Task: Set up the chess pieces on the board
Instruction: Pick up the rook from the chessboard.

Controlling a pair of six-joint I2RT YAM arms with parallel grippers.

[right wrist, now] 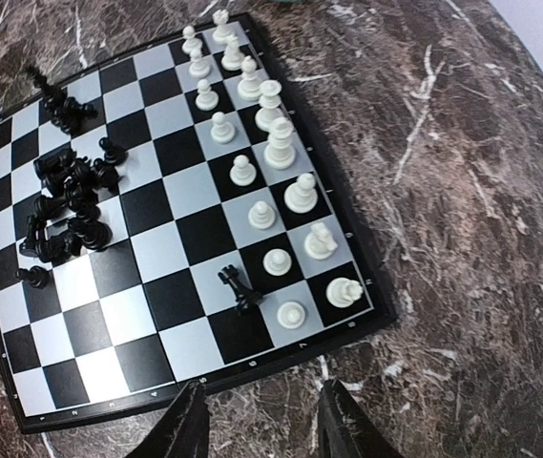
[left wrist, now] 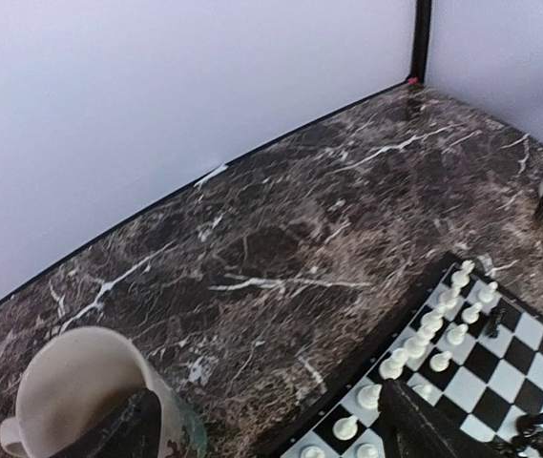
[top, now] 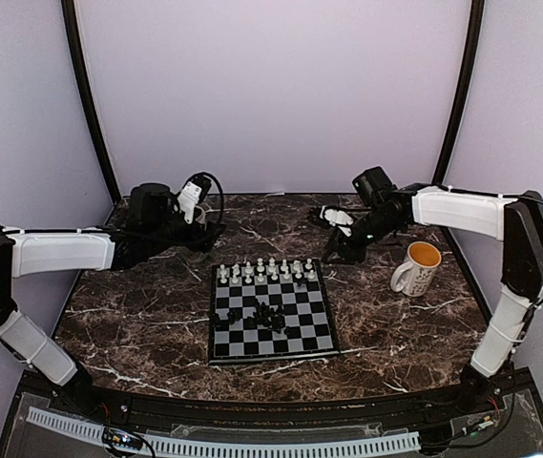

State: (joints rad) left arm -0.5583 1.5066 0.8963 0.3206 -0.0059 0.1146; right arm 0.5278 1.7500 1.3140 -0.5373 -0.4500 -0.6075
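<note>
From my remote station: the board (top: 273, 342) lies at the middle of the dark marble table (top: 147, 329), with the white pieces (right wrist: 252, 143) standing in two rows along its far edge. The black pieces (right wrist: 66, 205) lie in a loose heap left of the board's centre, many toppled against one another. One lone black piece (right wrist: 239, 287) leans apart from the heap, just beside the white pawns toward the board's right edge.

My left gripper (left wrist: 263, 410) hangs over the table beyond the board's far left corner, its fingers (left wrist: 414, 425) spread wide with nothing between them. A pale cup (left wrist: 71, 382) shows close against one finger in the left wrist view, and I cannot tell whether they touch.

My right gripper (right wrist: 263, 425) hovers off the board's far right corner, its fingers likewise apart and holding nothing.

A white mug (top: 416, 268) with an orange inside stands on the table to the right of the board, apart from it
</note>
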